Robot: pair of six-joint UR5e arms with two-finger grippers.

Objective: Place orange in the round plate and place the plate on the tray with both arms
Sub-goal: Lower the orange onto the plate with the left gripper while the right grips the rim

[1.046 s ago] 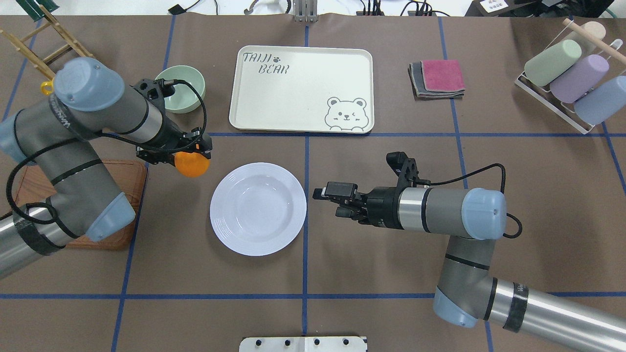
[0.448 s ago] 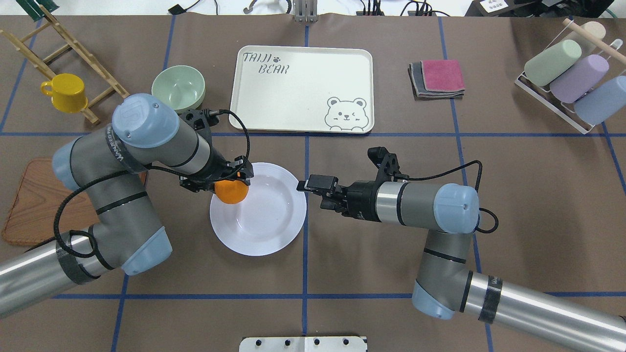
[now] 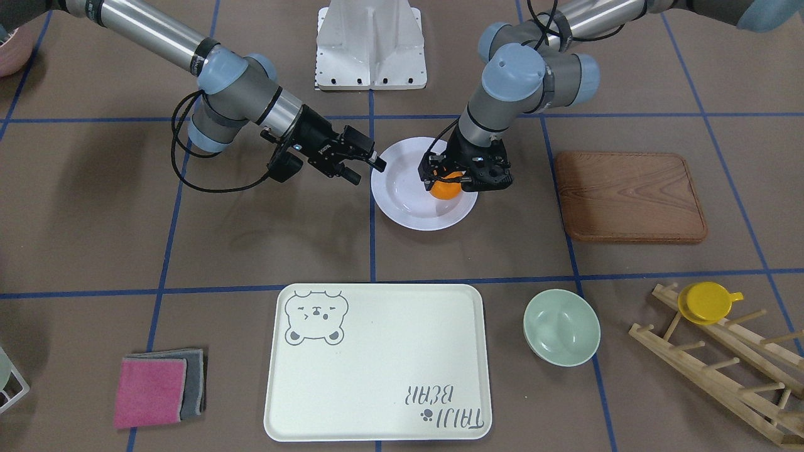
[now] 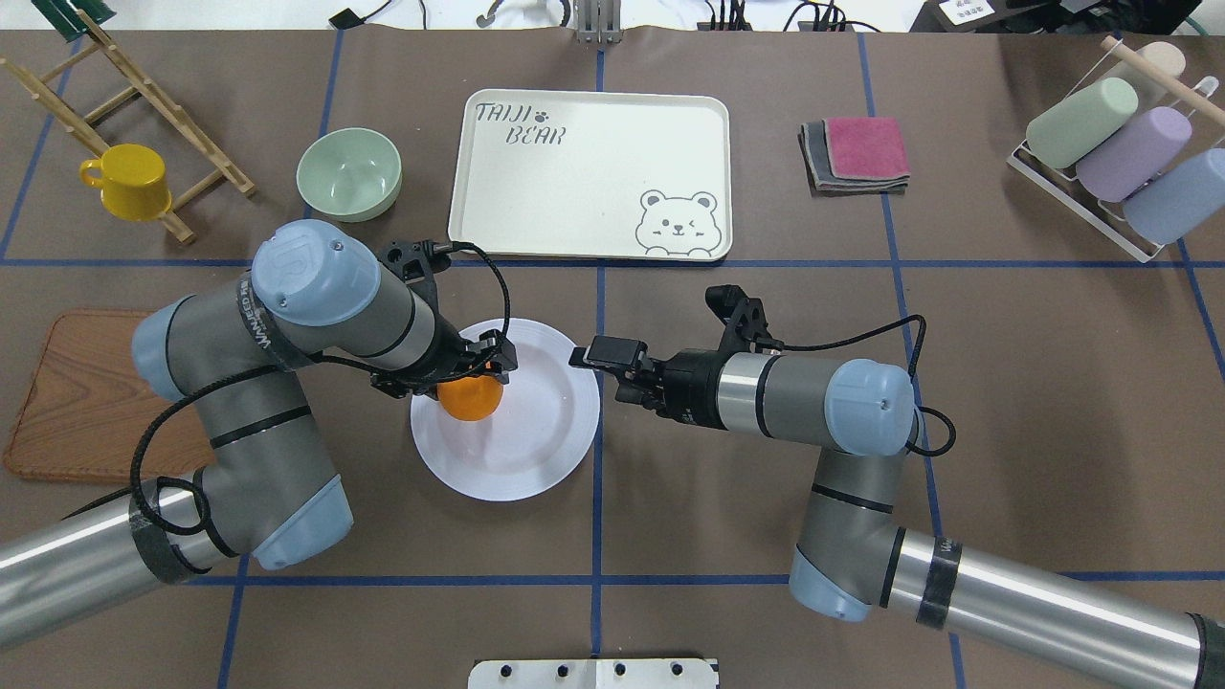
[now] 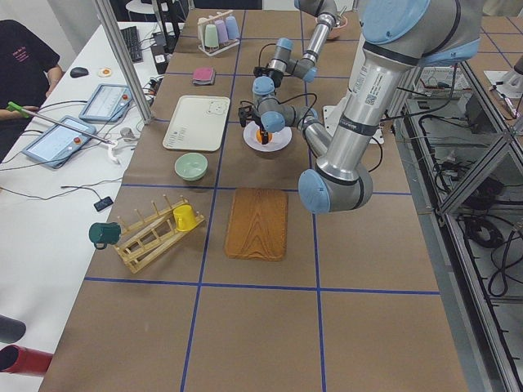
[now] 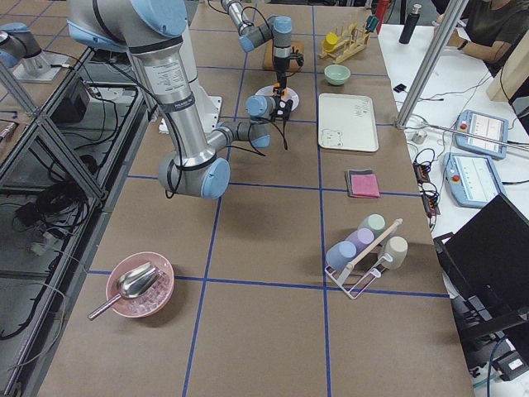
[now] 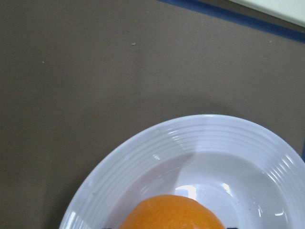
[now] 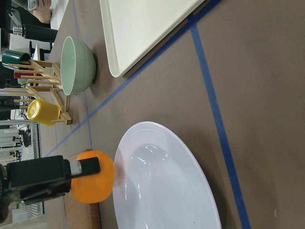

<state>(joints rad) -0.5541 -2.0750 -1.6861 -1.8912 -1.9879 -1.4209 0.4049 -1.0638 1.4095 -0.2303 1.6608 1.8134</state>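
Observation:
The orange (image 4: pixel 471 400) hangs over the left part of the white round plate (image 4: pixel 536 435), with my left gripper (image 4: pixel 469 381) opening around it from above. The front-facing view shows the orange (image 3: pixel 445 189) low over the plate's (image 3: pixel 405 198) sunken centre; I cannot tell whether it touches. It fills the bottom of the left wrist view as the orange (image 7: pixel 171 213) above the plate (image 7: pixel 214 136). My right gripper (image 4: pixel 600 375) is open, slanting down toward the table, its upper finger at the plate's right rim. The cream tray (image 4: pixel 589 177) lies empty beyond the plate.
A pale-green bowl (image 4: pixel 348 174) sits left of the tray. A wooden board (image 4: pixel 67 392) lies at the left edge. A yellow cup (image 4: pixel 129 182) hangs on a wooden rack. Folded cloths (image 4: pixel 857 153) and a rack of cups (image 4: pixel 1110 144) are at the right.
My left arm has carried the orange rightward from beside the plate to over its left part. My right gripper has slid left to the plate's right rim.

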